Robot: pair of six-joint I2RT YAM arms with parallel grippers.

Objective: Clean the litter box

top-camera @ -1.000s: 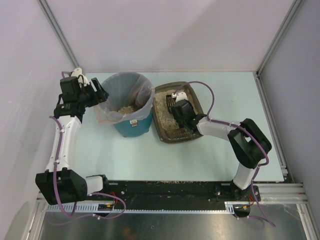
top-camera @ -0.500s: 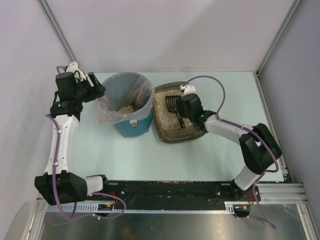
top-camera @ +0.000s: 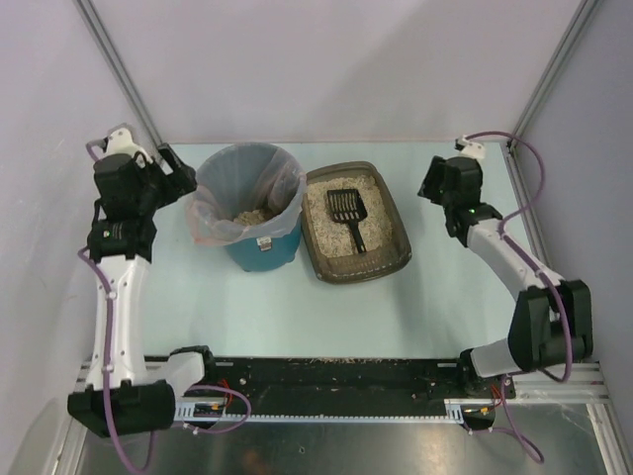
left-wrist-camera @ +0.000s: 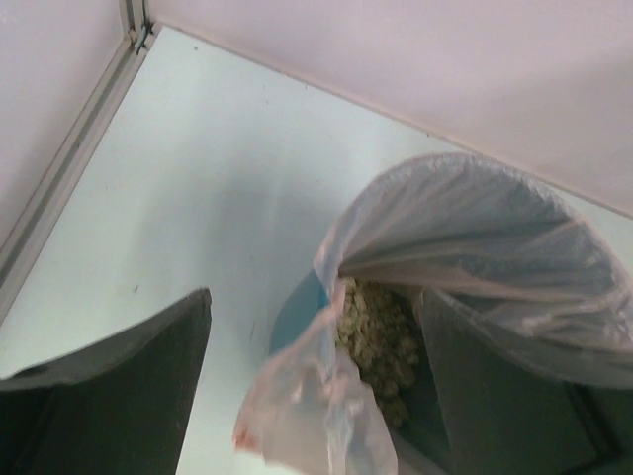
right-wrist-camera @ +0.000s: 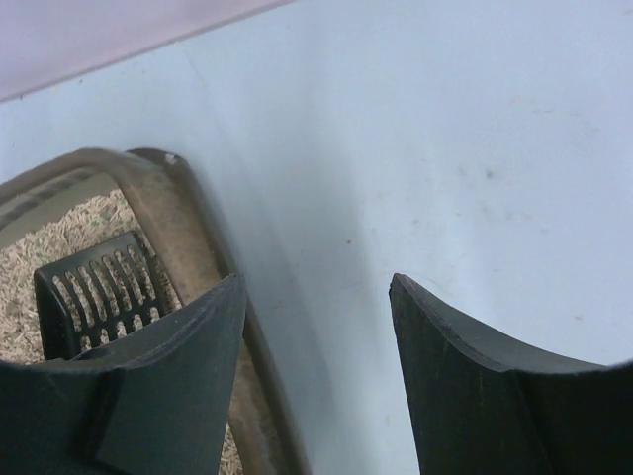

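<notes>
Grey-brown plastic, that's the litter box (top-camera: pixel 402 236), parked mid-worktop toward the far edge. It has beige granules inside and a black slotted scoop (top-camera: pixel 348 211) lying flat on them, handle pointing to the near edge. Just left of it stands the teal bin (top-camera: pixel 261 253) with its clear liner (top-camera: pixel 210 224).

My right arm is bent at the elbow by the right edge, forearm reaching up toward the far right corner. My right gripper (top-camera: pixel 431 184) is clear of the box on its right side, fingers spread wide and nothing between them.

My left arm runs long up the left edge to the far left corner. My left gripper (top-camera: pixel 178 170) is beside the bin's rim, spread apart as well and grasping nothing.

From above I get the whole layout. The right wrist camera brings detail instead: the box's rounded corner and raised rim (right-wrist-camera: pixel 188 223), the scoop's slots (right-wrist-camera: pixel 99 287) over the granules, and pale blue table (right-wrist-camera: pixel 445 148) showing in the gap of the right gripper (right-wrist-camera: pixel 316 287).

My left wrist camera looks into the bin: crumpled liner (left-wrist-camera: pixel 475 237), a loose flap hanging off its rim, and a heap of tan clumps (left-wrist-camera: pixel 381 332) inside. Both fingers show clearly there.
</notes>
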